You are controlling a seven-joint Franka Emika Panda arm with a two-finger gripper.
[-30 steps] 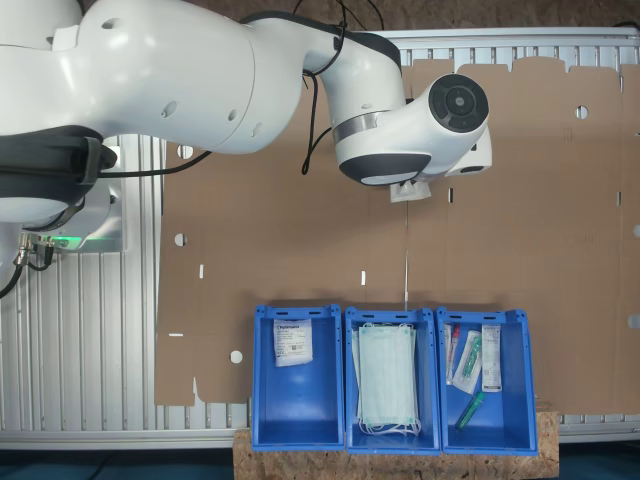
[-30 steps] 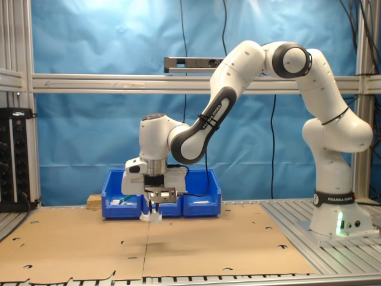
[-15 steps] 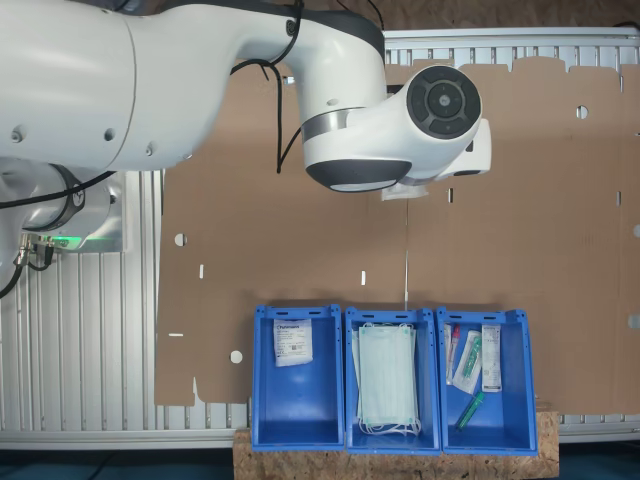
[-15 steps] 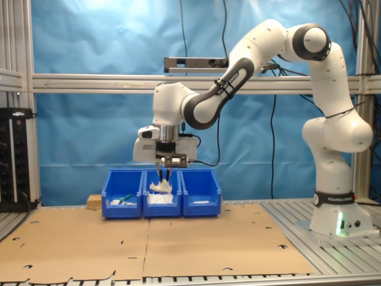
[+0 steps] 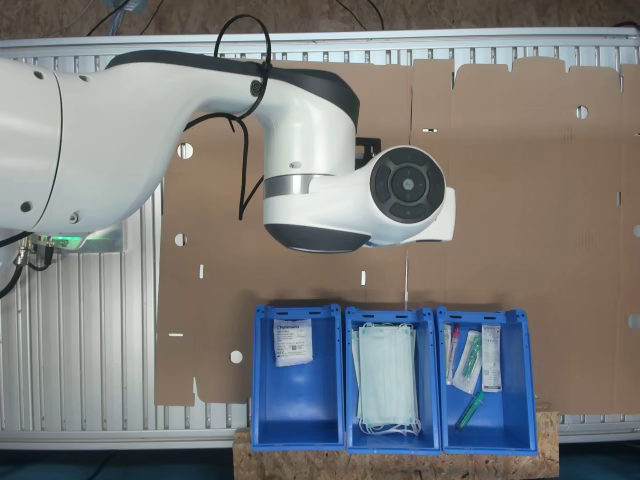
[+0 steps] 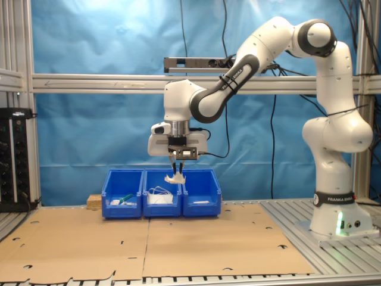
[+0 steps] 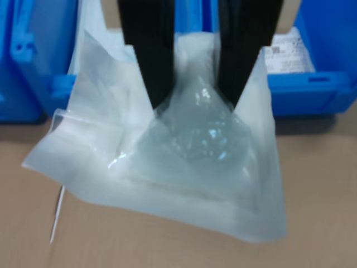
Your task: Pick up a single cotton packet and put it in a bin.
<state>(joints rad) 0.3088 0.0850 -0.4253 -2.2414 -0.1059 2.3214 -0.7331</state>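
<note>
My tool is clamped on the cotton packet, pinching its upper part so the rest hangs free and slack below the fingers, well clear of the cardboard-covered desk. I carry it high, apparently to clear the crate walls. The bin with the labelled packet stands at the first exterior view's left; judging from the second exterior view, the packet hangs in line with the middle bin, though depth is uncertain.
</note>
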